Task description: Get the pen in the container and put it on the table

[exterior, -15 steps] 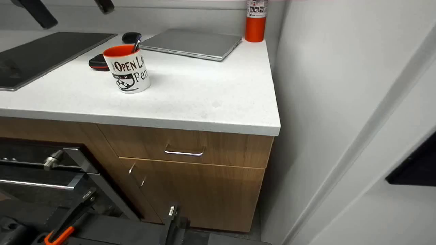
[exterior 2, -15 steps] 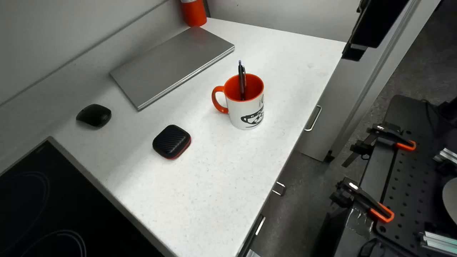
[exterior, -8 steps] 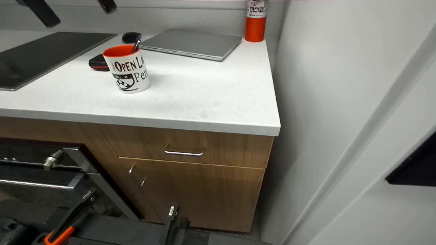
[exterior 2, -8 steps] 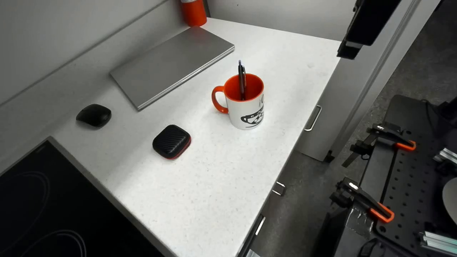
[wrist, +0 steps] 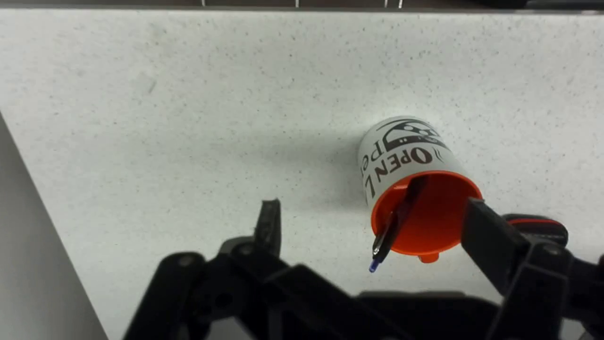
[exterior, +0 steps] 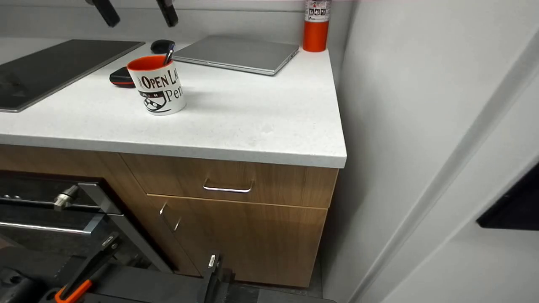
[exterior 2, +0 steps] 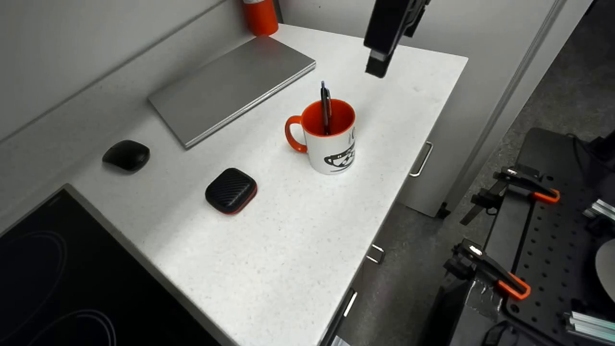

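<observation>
The pen [exterior: 169, 55] is thin and black with a blue end. It leans inside the mug [exterior: 163, 97], its upper end above the orange rim. Both exterior views show the pen [exterior 2: 326, 108] and the upright white mug [exterior 2: 330, 153] on the white table [exterior 2: 288, 250]. My gripper [exterior: 142, 24] is open and empty, above and apart from the mug; a dark finger [exterior 2: 378, 65] hangs above the table. In the wrist view the pen [wrist: 395, 226] appears between the open gripper's [wrist: 373, 203] fingers, touching neither. The pen's lower end is hidden inside the mug [wrist: 401, 151].
A grey laptop [exterior 2: 230, 91] lies behind the mug. A black mouse [exterior 2: 127, 156] and a small black case [exterior 2: 231, 191] lie near it. A red-and-white bottle [exterior: 316, 35] stands at the back corner. A black cooktop [exterior: 54, 67] and a side wall [exterior: 412, 105] flank the table.
My gripper has moved over the table, rightward in one view and leftward in the other, nearer the mug. It stays open. The mug and pen have not moved.
</observation>
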Motion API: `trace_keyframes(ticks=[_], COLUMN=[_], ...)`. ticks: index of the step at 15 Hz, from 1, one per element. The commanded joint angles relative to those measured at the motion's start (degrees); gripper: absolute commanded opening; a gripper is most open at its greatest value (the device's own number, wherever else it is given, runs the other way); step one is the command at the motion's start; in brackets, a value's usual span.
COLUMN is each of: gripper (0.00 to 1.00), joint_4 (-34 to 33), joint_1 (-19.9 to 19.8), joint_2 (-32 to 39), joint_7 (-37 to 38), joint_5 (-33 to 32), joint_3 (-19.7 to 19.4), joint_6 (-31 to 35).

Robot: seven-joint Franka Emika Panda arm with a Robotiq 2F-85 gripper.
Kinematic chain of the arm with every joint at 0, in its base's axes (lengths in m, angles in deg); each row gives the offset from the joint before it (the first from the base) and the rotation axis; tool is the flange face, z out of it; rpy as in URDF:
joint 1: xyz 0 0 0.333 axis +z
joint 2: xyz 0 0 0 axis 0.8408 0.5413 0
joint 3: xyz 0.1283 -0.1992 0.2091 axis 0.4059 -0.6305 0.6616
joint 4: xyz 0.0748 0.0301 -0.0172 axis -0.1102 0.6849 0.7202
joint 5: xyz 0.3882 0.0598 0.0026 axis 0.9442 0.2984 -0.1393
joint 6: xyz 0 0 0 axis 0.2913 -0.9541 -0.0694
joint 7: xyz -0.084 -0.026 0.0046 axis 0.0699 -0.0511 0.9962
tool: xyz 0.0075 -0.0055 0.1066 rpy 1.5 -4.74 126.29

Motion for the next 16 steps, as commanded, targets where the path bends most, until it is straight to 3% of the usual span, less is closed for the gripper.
trace_keyframes(ticks=[1,2,8,9,16], gripper=[1.0,1.0,1.0,1.0,1.0], joint_4=[-4.85,-2.19,-4.37,-5.86,-10.91], joint_1=[3.62,1.22,2.23,3.6,3.77], joint_2=[7.5,4.19,7.21,9.81,18.54], joint_7=[-4.93,-1.7,-3.23,-6.1,-6.21], joint_5=[6.8,3.04,4.89,7.95,14.62], joint_3=[-3.59,-1.27,-2.26,-3.77,-3.77], joint_6=[1.85,1.02,1.1,3.67,7.98])
